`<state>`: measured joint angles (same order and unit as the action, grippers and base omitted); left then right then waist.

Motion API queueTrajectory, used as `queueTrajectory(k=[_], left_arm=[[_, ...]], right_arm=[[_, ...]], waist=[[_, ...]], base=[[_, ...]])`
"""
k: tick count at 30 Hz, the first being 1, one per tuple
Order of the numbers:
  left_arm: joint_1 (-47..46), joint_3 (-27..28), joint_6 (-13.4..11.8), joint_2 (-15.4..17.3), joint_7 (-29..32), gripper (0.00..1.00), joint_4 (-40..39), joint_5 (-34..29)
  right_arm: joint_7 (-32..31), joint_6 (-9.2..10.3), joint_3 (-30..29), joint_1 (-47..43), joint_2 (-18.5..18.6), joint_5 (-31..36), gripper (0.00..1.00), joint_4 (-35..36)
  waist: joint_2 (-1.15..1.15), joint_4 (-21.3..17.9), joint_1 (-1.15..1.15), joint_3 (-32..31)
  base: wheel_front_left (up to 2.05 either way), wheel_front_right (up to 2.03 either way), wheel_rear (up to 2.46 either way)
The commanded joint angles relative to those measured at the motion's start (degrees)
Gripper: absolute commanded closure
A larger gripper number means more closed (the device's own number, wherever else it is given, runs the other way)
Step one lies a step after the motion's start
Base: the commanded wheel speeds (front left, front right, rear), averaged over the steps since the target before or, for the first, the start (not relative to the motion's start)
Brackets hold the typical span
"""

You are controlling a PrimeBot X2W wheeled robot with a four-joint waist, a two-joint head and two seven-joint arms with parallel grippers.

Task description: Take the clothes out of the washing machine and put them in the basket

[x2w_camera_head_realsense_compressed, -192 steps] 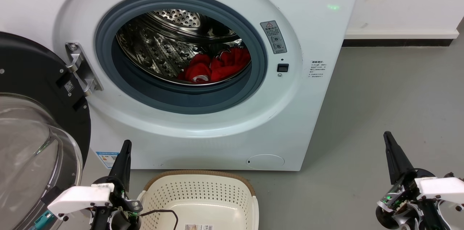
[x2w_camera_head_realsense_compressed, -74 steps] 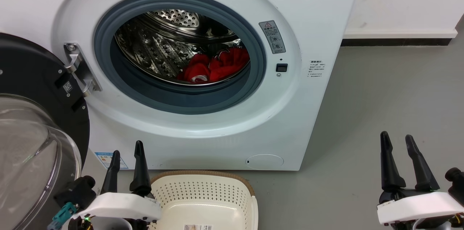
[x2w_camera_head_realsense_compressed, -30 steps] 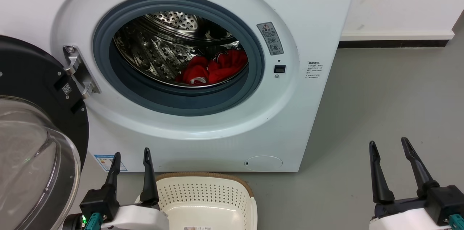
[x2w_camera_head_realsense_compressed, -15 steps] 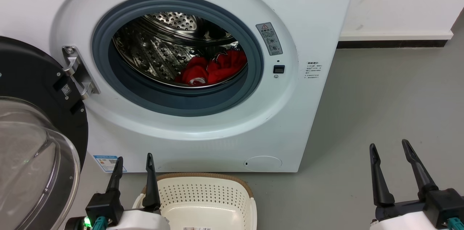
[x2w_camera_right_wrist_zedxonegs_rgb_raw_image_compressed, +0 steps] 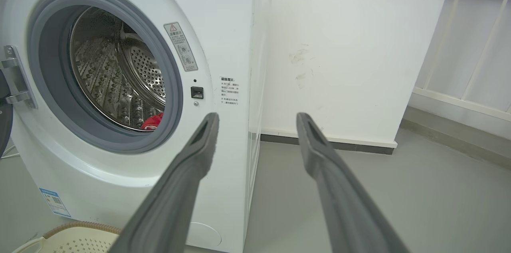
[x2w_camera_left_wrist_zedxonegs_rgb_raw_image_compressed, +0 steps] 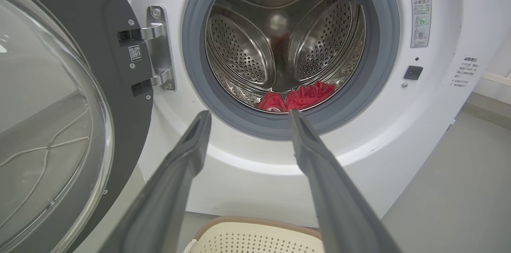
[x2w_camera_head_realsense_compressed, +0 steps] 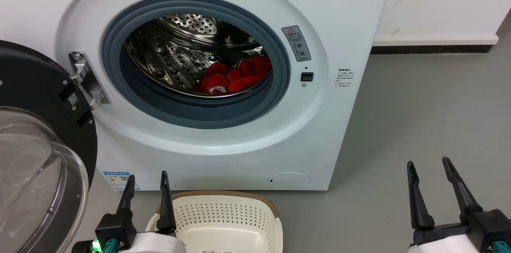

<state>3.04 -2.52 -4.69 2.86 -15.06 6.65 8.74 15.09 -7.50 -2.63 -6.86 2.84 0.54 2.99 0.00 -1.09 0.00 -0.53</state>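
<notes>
The white washing machine (x2w_camera_head_realsense_compressed: 343,25) stands with its round glass door (x2w_camera_head_realsense_compressed: 36,165) swung wide to the left. Bright red clothes (x2w_camera_head_realsense_compressed: 235,75) lie bunched at the bottom right of the steel drum (x2w_camera_head_realsense_compressed: 167,57), also seen as red clothes (x2w_camera_left_wrist_zedxonegs_rgb_raw_image_compressed: 297,97) and a red scrap of clothes (x2w_camera_right_wrist_zedxonegs_rgb_raw_image_compressed: 152,122). The cream basket (x2w_camera_head_realsense_compressed: 223,215) with a brown rim sits on the floor below the machine's front. My left gripper (x2w_camera_head_realsense_compressed: 147,181) is open beside the basket's left rim, holding nothing. My right gripper (x2w_camera_head_realsense_compressed: 429,165) is open over bare floor at the lower right, empty.
Grey floor (x2w_camera_head_realsense_compressed: 431,101) stretches to the right of the machine up to a white wall (x2w_camera_head_realsense_compressed: 439,1) with a dark skirting strip. The open door's hinge (x2w_camera_head_realsense_compressed: 86,81) juts out at the left. A white railing (x2w_camera_right_wrist_zedxonegs_rgb_raw_image_compressed: 479,45) stands further right.
Since 6.4 s ago both grippers have turned and gone from shut to open. The head camera has tipped slightly, shifting the picture down. Over the last half second nothing has visibly moved.
</notes>
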Motion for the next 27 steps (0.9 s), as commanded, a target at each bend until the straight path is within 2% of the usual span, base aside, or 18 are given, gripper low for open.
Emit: queueTrajectory(k=[1,15,21,27], left_arm=[[0.5,0.0,-0.3,0.0,-0.2,0.00,0.0,-0.4],[-0.9,-0.2,-0.5,0.0,-0.2,0.00,0.8,-0.1],[-6.3,-0.4,1.8,0.0,-0.2,0.00,4.7,-0.4],[-17.6,1.1,5.1,0.7,-0.2,0.00,14.8,-0.9]], right_arm=[[0.1,0.02,0.0,-0.6,0.1,-0.1,0.00,-0.1],[0.1,0.02,0.6,-0.1,0.1,-0.1,0.00,-0.2],[0.1,0.02,1.0,1.0,0.1,0.0,0.00,0.0],[0.1,0.02,1.7,3.2,0.1,0.3,0.00,0.7]], waist=[[0.00,0.0,0.00,0.0],[0.00,-0.6,0.00,0.5],[0.00,-1.9,0.00,2.2],[0.00,-4.1,0.00,7.2]], base=[[0.00,0.00,0.00],[0.00,0.00,0.00],[0.00,0.00,0.00],[0.00,0.00,0.00]])
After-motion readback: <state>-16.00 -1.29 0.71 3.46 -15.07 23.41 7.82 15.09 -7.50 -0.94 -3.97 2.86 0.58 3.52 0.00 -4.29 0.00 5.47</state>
